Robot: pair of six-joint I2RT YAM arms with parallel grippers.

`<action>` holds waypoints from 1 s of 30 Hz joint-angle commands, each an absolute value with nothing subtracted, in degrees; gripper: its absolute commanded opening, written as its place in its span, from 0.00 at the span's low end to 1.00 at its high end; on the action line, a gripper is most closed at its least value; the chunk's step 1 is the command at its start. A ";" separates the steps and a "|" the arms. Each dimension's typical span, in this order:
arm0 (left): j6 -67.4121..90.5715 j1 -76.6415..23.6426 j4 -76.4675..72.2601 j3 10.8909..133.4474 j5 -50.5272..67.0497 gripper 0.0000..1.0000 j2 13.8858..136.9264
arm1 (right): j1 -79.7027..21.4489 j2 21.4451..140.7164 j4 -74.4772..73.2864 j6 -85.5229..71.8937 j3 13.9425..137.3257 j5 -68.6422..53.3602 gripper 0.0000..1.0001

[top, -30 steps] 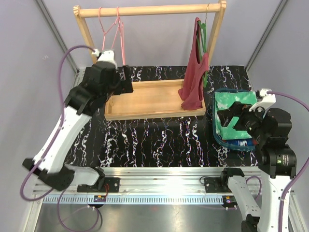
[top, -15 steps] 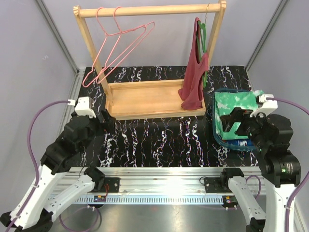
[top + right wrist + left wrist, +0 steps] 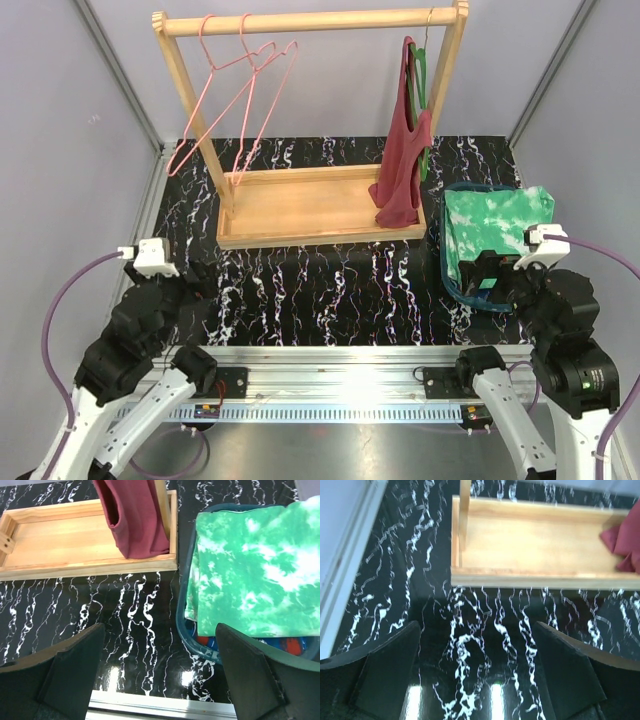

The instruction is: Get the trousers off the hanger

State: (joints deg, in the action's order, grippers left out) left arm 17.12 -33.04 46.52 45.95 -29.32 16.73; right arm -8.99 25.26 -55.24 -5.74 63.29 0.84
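Trousers (image 3: 250,570) lie in the basket (image 3: 181,620) at three o'clock, so left gripper (image 3: 476,626) and right gripper (image 3: 160,626), both spread, should touch nothing.

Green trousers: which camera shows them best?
Right wrist: the green trousers lie close and large, folded in the basket. Top external shows them smaller, their near edge behind the right arm. Left wrist misses them.

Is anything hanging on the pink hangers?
No, both pink hangers hang bare; the green trousers lie in the basket.
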 commanded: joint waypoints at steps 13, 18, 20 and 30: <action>13.98 -30.24 41.13 43.77 -24.43 0.99 14.68 | -9.40 24.78 -52.73 -4.66 64.60 6.15 0.99; 13.97 -29.97 41.13 43.77 -24.26 0.99 14.68 | -9.40 25.31 -52.73 -4.66 64.95 6.24 0.99; 13.89 -29.80 41.13 43.68 -24.26 0.99 14.76 | -9.40 25.49 -52.73 -4.48 65.04 6.24 1.00; 13.80 -28.57 41.04 43.59 -24.26 0.99 14.85 | -9.40 26.28 -53.26 -4.31 64.95 5.54 0.99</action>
